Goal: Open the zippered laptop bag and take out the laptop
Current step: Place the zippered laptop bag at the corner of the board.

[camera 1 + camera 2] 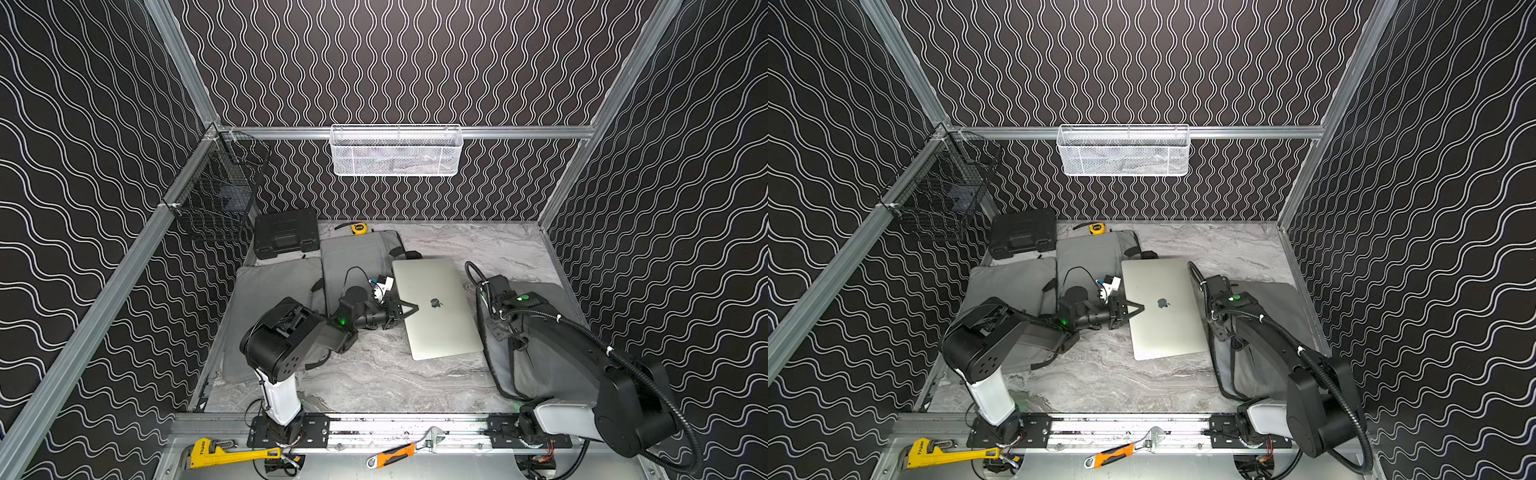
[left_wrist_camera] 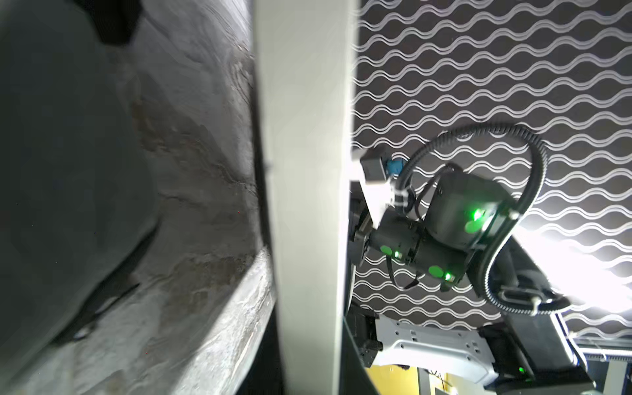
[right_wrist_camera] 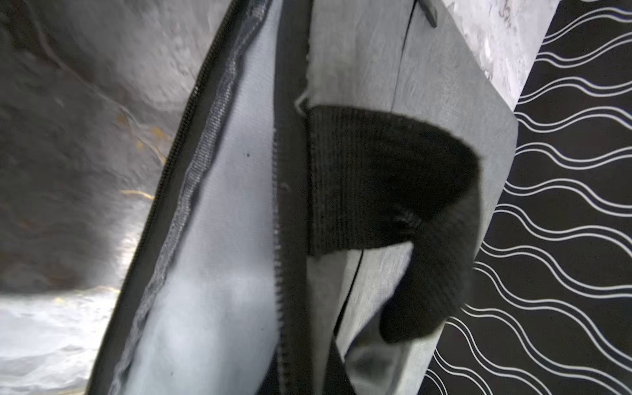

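The left gripper [image 1: 409,309] is clamped on the laptop [image 1: 436,307], about the middle of the long edge that faces the left arm. One finger lies on the top face, near the logo. The right gripper [image 1: 498,331] has its jaws together at the edge of the laptop bag [image 1: 540,357]. It seems to pinch the cloth there, because its fingertips show on either side of the bag's dark edge in the right wrist view. That view shows the zipper [image 3: 178,164] open, the pale lining bare, and the black handle [image 3: 393,205] curled beside it.

The laptop is closed and fully out of the bag. In both top views it is held up above the table [image 1: 374,374] between the two arms, just beside the bag's open mouth. I judge the task is almost finished.

The laptop looks stiff, thin and smooth, so it will probably slip in a small grip and hang heavy from one edge. It is also fragile, so a hold at the middle of a long edge with a low carry seems safest. The bag is soft and will fold, not resist
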Controlling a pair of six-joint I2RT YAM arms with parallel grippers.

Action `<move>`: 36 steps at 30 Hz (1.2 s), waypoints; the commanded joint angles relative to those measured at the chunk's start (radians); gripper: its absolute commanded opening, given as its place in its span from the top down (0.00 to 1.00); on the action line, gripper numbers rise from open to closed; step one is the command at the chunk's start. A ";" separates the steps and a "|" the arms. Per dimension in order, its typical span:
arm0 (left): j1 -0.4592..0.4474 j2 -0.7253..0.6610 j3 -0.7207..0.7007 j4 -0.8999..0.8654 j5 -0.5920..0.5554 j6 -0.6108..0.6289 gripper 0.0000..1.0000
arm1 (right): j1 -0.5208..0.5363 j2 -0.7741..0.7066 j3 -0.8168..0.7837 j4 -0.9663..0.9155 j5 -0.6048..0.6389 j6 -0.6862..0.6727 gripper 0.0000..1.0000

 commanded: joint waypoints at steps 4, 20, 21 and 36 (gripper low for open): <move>0.042 -0.026 -0.019 0.165 0.037 0.024 1.00 | 0.000 -0.084 -0.049 0.021 -0.020 -0.075 1.00; 0.074 -0.175 0.022 -0.138 0.009 0.211 1.00 | 0.004 -0.243 0.060 -0.024 -0.069 -0.046 0.23; 0.078 -0.187 0.028 -0.161 0.009 0.225 1.00 | 0.004 -0.258 0.081 -0.023 -0.094 -0.047 0.23; 0.192 -0.110 0.094 0.046 0.124 0.124 1.00 | -0.094 -0.204 0.170 0.309 -0.566 0.400 0.13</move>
